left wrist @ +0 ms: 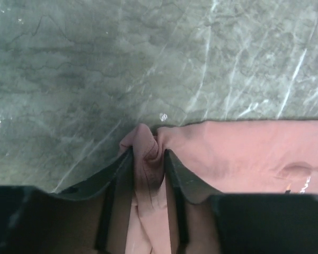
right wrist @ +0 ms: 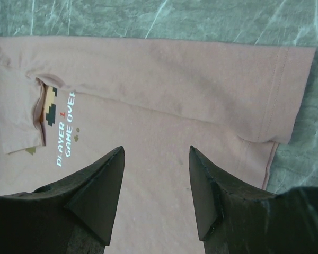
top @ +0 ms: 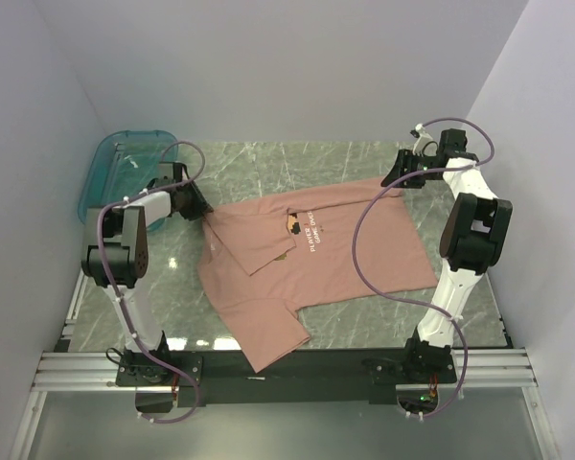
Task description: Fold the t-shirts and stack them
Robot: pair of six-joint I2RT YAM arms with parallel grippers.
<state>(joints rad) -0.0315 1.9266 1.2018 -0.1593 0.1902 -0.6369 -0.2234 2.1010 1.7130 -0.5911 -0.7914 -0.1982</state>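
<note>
Two black fingers of the left gripper sit right by the wrist camera and pinch a bunch of pink cloth tight between them. That cloth is the far left corner of the pink t-shirt. The shirt lies spread on the green marble table, between the two arms. Its long side runs from left to right, with the neck end by the left arm and the bottom hem by the right arm. One part is flipped over the chest and half hides the game picture.

The right gripper hangs over the far right corner of the shirt, fingers wide apart and nothing in them. So each arm is at one far corner. The next move likely needs the right gripper to go down and grab its corner.

A teal plastic tray sits at the far left of the table, just past the left gripper and off the shirt. It does not look to be in the way.
</note>
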